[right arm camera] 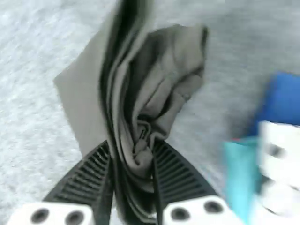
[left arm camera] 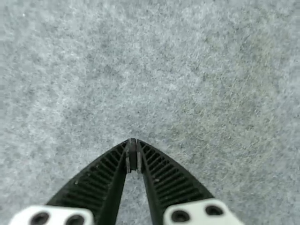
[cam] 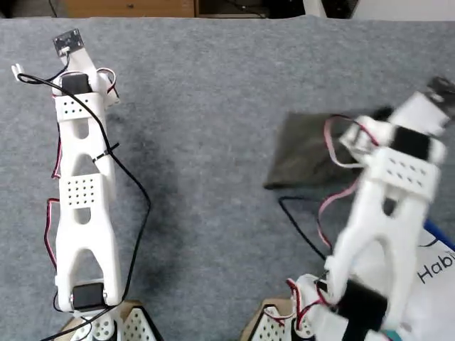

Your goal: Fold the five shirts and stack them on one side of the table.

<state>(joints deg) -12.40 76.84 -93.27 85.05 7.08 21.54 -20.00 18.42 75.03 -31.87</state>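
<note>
A dark grey-brown shirt (cam: 306, 150) hangs bunched over the grey table at the right. The right gripper (right arm camera: 133, 150) is shut on a thick fold of this shirt (right arm camera: 154, 93), whose cloth hangs from between the fingers. Seen from above, the right arm (cam: 398, 177) stands over the shirt's right edge. At the far left the left arm (cam: 79, 106) stretches toward the back of the table. The left gripper (left arm camera: 131, 154) is shut with its tips together and nothing between them, just above bare grey cloth.
Grey felt table cover (cam: 206, 142) spans the scene. A white shirt with dark print (cam: 430, 266) and blue and teal cloth (right arm camera: 276, 108) lie at the front right beside the right arm. Wooden furniture (cam: 128, 7) runs along the table's back edge.
</note>
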